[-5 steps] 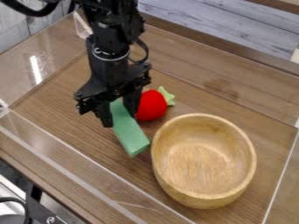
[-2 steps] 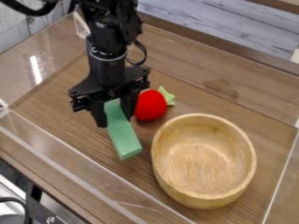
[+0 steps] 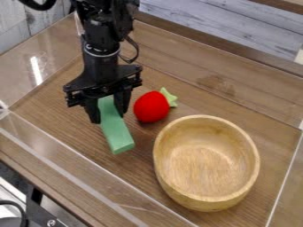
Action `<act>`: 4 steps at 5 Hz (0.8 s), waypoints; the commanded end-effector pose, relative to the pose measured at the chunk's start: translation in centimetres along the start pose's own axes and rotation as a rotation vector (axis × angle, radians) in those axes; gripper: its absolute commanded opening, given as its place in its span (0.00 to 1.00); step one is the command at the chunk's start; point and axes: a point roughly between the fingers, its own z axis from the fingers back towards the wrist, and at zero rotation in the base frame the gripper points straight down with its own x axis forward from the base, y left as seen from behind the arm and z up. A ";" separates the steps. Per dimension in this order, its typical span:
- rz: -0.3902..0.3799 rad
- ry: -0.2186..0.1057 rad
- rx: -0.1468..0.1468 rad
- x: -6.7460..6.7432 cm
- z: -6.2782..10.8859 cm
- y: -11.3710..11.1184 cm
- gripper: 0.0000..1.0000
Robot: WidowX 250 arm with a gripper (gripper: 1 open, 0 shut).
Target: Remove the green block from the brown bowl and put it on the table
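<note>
Green block [image 3: 115,129] hangs tilted in the gripper [image 3: 103,112], jaws clamped on its upper end, low over the table [image 3: 48,106], left of the empty brown bowl [image 3: 207,160]. We judge placing underway; next: lower, then release

Plenty of bare brown wood-grain tabletop [image 3: 53,115] left of the arm. On its right, the red strawberry toy [image 3: 151,106] sits close, the big tan wooden bowl [image 3: 208,161] beyond, and clear acrylic walls [image 3: 71,182] box in the edges.
</note>
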 end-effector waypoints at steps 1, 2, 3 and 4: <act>0.018 -0.024 -0.026 1.3 0.8 -0.4 1.00; 0.033 -0.012 -0.033 2.1 0.7 -0.5 1.00; 0.087 0.004 -0.039 0.6 0.2 -1.0 1.00; 0.126 0.018 -0.047 -0.9 -0.1 -1.6 1.00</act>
